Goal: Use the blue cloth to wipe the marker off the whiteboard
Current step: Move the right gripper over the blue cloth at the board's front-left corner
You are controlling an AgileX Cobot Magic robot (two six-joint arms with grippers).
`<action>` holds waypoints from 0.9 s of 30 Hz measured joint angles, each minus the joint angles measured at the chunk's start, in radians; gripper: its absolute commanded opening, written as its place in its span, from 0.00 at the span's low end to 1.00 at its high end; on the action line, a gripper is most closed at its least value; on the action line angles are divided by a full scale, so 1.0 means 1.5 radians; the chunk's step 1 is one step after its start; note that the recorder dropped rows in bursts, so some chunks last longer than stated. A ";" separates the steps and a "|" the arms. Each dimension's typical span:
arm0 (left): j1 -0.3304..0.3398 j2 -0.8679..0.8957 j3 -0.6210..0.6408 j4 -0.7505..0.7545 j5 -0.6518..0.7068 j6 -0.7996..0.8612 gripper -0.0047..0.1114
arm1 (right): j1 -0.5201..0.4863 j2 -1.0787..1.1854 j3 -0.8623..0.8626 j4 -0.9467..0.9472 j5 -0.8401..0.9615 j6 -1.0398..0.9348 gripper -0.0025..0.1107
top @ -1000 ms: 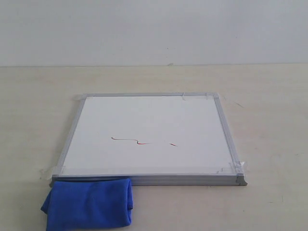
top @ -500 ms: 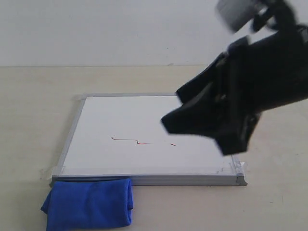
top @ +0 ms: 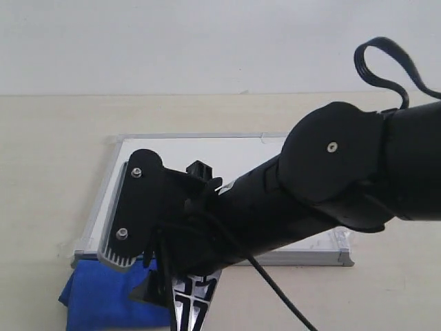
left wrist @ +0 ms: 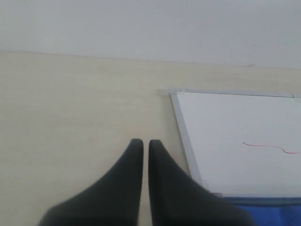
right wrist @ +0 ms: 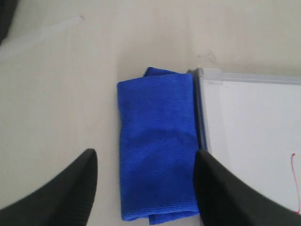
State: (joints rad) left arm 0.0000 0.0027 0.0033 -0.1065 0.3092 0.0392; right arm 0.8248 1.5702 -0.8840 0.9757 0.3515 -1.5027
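Note:
The blue cloth [right wrist: 155, 108] lies folded on the table against the whiteboard's [right wrist: 249, 127] front left corner. My right gripper [right wrist: 146, 157] hangs open above the cloth, one finger on each side and neither touching it. In the exterior view the right arm reaches across the whiteboard [top: 207, 148] down to the blue cloth [top: 89, 303] and hides the marker. The marker [left wrist: 268, 147] shows as a thin red line in the left wrist view, and its end [right wrist: 295, 183] shows in the right wrist view. My left gripper [left wrist: 142, 143] is shut and empty over bare table left of the whiteboard [left wrist: 235, 127].
The beige table [top: 55, 138] runs back to a white wall. A black cable loop [top: 386, 62] rises from the right arm.
The right arm has swung in from the upper right, crossed the board and come down over the cloth at the front left corner. The cloth and board have not moved.

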 measured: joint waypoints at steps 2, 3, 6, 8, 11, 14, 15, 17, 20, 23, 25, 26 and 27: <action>0.000 0.000 0.000 -0.001 0.000 0.000 0.08 | 0.000 0.003 0.000 0.000 -0.013 -0.001 0.50; 0.000 0.000 0.000 -0.001 0.000 0.000 0.08 | 0.000 0.003 0.000 0.000 -0.013 -0.001 0.50; 0.000 0.000 0.000 -0.001 0.000 0.000 0.08 | 0.000 0.004 0.000 0.000 -0.005 0.006 0.50; 0.000 0.000 0.000 -0.001 0.000 0.000 0.08 | 0.001 0.010 0.000 0.000 -0.001 0.010 0.51; 0.000 0.000 0.000 -0.001 0.000 0.000 0.08 | 0.001 0.022 0.000 0.000 -0.001 0.009 0.63; 0.000 0.000 0.000 -0.001 0.000 0.000 0.08 | 0.005 0.045 0.000 0.000 -0.016 0.002 0.70; 0.000 0.000 0.000 -0.001 0.000 0.000 0.08 | 0.005 0.051 0.000 0.000 -0.021 0.000 0.70; 0.000 0.000 0.000 -0.001 0.000 0.000 0.08 | 0.008 0.067 0.000 0.000 -0.028 0.000 0.70; 0.000 0.000 0.000 -0.001 0.000 0.000 0.08 | 0.008 0.089 0.000 0.000 -0.033 -0.004 0.70; 0.000 0.000 0.000 -0.001 0.000 0.000 0.08 | 0.008 0.109 0.000 0.000 -0.043 -0.010 0.70; 0.000 0.000 0.000 -0.001 0.000 0.000 0.08 | 0.008 0.119 0.000 0.000 -0.059 -0.015 0.70; 0.000 0.000 0.000 -0.001 0.000 0.000 0.08 | 0.008 0.122 -0.001 0.000 -0.067 -0.015 0.70; 0.000 0.000 0.000 -0.001 0.000 0.000 0.08 | 0.009 0.125 -0.003 0.000 -0.073 -0.015 0.70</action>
State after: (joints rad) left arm 0.0000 0.0027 0.0033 -0.1086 0.3092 0.0392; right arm 0.8387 1.7576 -0.8883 0.9761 0.2413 -1.5246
